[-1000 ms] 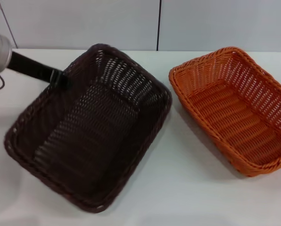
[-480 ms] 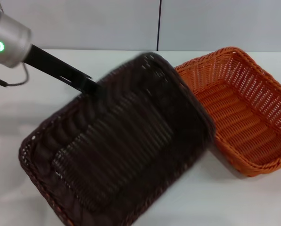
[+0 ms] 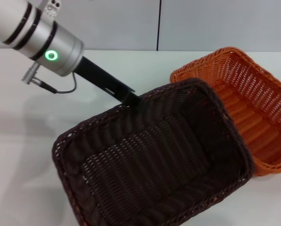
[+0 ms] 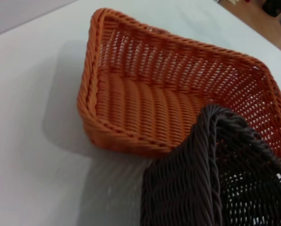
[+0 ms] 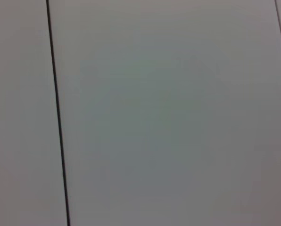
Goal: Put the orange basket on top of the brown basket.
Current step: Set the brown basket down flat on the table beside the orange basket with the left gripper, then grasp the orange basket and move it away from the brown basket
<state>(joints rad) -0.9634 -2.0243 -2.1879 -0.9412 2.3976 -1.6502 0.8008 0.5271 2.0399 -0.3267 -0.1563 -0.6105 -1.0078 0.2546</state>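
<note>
Head view, left gripper (image 3: 131, 99): reaches in from the upper left on a silver arm with a green ring light, its black fingers clamped on the far rim of the brown basket (image 3: 154, 160).
Head view, brown basket: held tilted above the white table (image 3: 18, 155), open side facing the camera, its right end overlapping the near-left corner of the orange basket (image 3: 246, 110).
Head view, orange basket: rests on the table at right, angled, its far rim and right side in plain sight, its near-left part hidden behind the brown basket.
Head view, right arm: out of sight.
Left wrist view, orange basket (image 4: 169, 89): sits flat on the table (image 4: 32, 141), interior open and bare.
Left wrist view, brown basket (image 4: 211, 183): one corner of its braided rim juts over the near wall of the orange basket; whether the two rims touch cannot be told.
Left wrist view, gripper fingers: not visible here.
Right wrist view, wall panels (image 5: 169, 113): only pale grey panels with a dark vertical seam (image 5: 58, 113) fill the picture; neither basket nor any gripper shows.
</note>
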